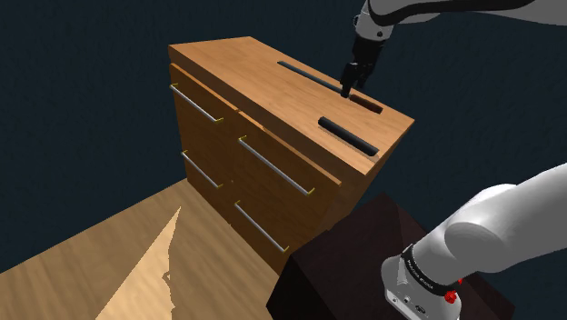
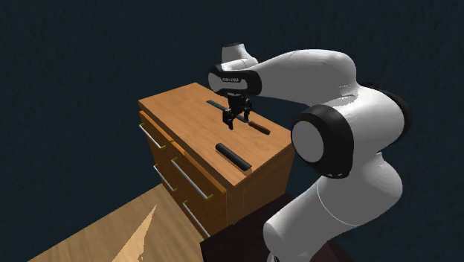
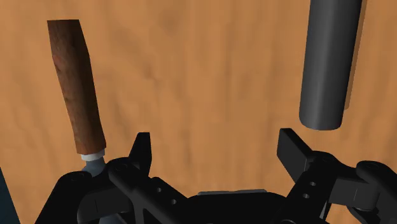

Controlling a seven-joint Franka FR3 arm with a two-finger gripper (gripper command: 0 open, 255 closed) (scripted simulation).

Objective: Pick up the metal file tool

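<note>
The file has a thin dark blade [image 1: 309, 75] and a brown wooden handle [image 1: 368, 102], and it lies flat on the wooden dresser top [image 1: 254, 73]. My gripper [image 1: 348, 89] hovers low over the bare dresser top beside the file. In the wrist view the gripper [image 3: 216, 156] is open with only bare wood between its fingers. There the handle [image 3: 76, 89] lies just outside one fingertip [image 3: 141, 151]. In the second exterior view the gripper [image 2: 238, 120] points down at the dresser top beside the file [image 2: 260, 128].
A dark cylinder [image 1: 347, 135] lies on the dresser top near its edge, also beside the gripper [image 3: 329, 63]. The dresser front carries drawers with metal bar handles [image 1: 273, 164]. The dark stand [image 1: 363, 264] is at the shoulder view's lower right, above a wooden floor [image 1: 109, 255].
</note>
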